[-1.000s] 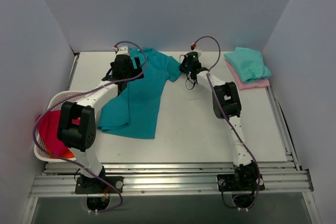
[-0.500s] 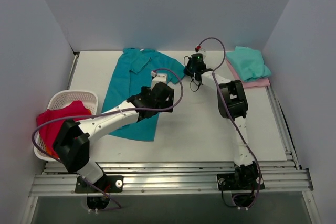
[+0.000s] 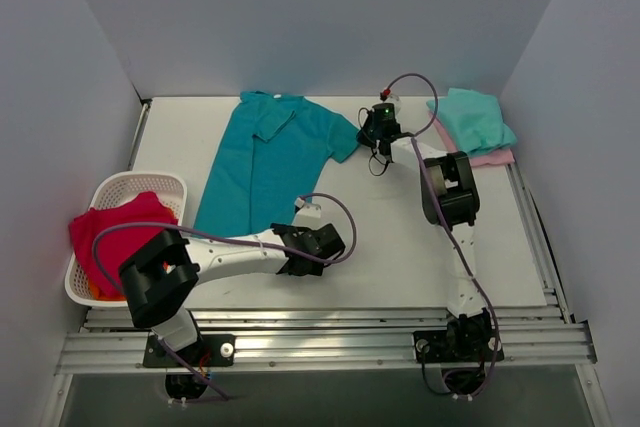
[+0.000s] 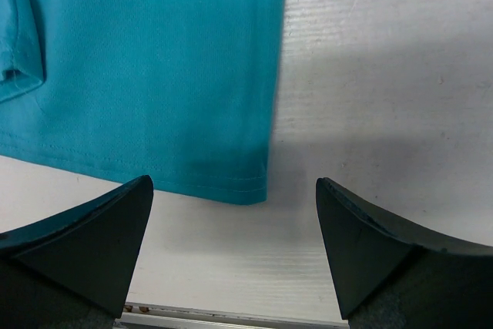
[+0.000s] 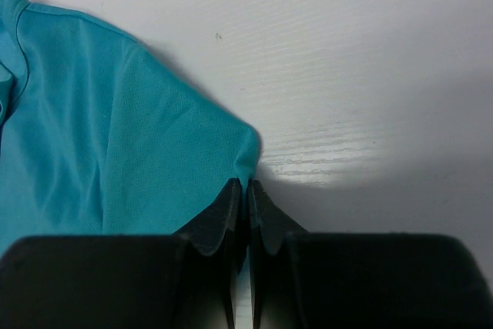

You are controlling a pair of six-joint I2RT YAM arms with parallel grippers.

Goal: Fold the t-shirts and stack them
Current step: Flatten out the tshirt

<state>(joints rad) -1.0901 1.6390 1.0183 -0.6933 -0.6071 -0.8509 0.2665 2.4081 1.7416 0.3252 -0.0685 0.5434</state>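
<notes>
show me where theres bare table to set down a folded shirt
Widest bare table: front right, between the right arm and the right wall. Also mid-table between the teal shirt and that arm. Crowded: the mint shirt stack back right, the basket left.

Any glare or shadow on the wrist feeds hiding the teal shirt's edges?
Left wrist: sharp, soft shadow on the table beside the teal shirt, hem corner clear. Right wrist: glare patch on the table by the right gripper, sleeve edge readable. Top external: even light.
</notes>
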